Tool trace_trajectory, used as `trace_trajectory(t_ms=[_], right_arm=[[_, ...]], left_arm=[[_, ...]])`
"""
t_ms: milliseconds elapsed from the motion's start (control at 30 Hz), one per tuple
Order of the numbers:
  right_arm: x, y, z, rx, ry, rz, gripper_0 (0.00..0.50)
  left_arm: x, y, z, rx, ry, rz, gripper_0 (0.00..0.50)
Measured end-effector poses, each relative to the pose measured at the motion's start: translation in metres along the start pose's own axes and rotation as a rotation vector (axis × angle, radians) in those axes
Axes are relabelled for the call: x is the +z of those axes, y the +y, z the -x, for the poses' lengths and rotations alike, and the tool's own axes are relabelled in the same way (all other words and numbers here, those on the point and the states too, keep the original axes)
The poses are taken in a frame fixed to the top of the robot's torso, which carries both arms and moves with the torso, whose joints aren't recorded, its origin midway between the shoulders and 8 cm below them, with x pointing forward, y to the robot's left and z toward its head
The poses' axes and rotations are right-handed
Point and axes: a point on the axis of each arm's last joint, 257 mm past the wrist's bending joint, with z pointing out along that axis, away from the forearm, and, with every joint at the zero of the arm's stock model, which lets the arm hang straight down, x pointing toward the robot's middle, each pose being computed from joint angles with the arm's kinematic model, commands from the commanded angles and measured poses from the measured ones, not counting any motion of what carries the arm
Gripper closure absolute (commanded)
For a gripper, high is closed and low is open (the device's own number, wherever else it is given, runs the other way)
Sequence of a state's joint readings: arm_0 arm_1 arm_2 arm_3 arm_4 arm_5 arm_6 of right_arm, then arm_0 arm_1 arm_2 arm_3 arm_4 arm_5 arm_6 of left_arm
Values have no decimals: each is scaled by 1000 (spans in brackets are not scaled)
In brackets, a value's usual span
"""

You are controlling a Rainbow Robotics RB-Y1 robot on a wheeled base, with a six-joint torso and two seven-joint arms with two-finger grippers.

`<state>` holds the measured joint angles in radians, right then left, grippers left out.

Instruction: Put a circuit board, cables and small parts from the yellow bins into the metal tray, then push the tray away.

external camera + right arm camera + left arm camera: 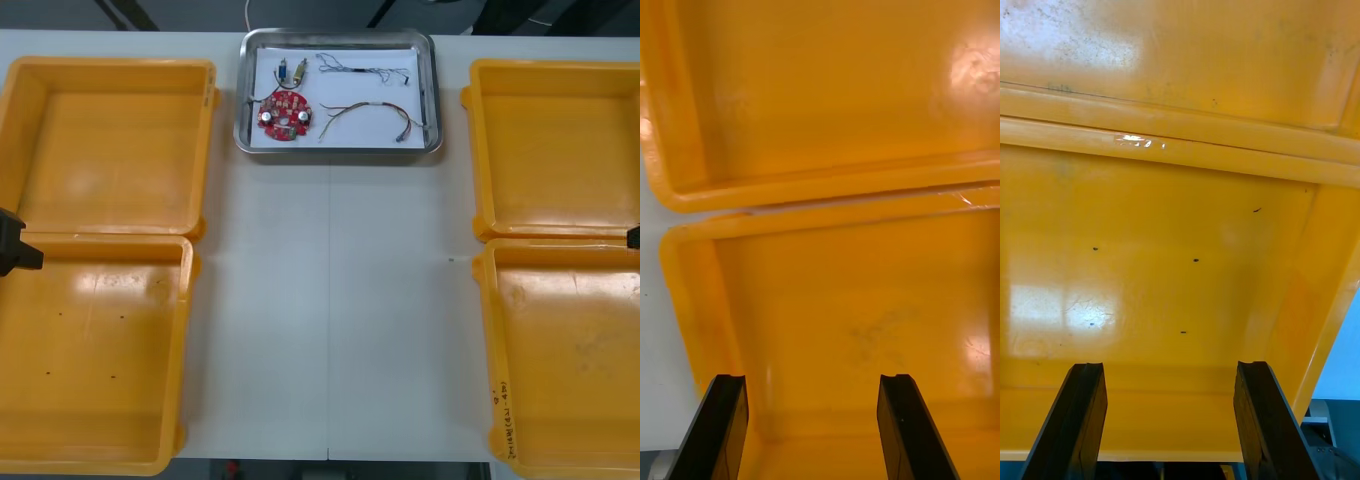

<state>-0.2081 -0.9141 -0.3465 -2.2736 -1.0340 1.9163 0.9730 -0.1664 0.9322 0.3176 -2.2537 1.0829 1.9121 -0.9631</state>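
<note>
Metal tray [338,150] sits at the tabletop's [330,300] far edge, holding board [286,115], cables [372,104] and small parts [292,70]. Bins [100,240] bare. Left gripper [1169,367] and right gripper [812,379] hover over the near bins, fingers apart. Any further push: meet the near rim squarely, centred.

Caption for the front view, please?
Metal tray with circuit board and cables between yellow bins; left claw, right claw parked.

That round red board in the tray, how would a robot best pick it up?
Probably from straight above, jaws closing on opposite edges of the round red circuit board. It lies flat on the white lining of the metal tray, so only its rim offers a hold. The small metal parts sit close on its far side, so that side looks tight.
</note>
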Motion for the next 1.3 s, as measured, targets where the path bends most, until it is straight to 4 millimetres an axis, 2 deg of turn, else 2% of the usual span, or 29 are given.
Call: trace_trajectory(t_ms=[333,700,833,1300], right_arm=[[10,-28,-13,-46,22,-78,0],[20,-48,-33,-56,67,-127,0],[23,-52,-38,-72,83,-127,0],[34,-46,-26,-57,58,-55,0]], left_arm=[[0,0,0,0,0,0,0],[0,0,0,0,0,0,0],[0,0,0,0,0,0,0],[0,0,0,0,0,0,0]])
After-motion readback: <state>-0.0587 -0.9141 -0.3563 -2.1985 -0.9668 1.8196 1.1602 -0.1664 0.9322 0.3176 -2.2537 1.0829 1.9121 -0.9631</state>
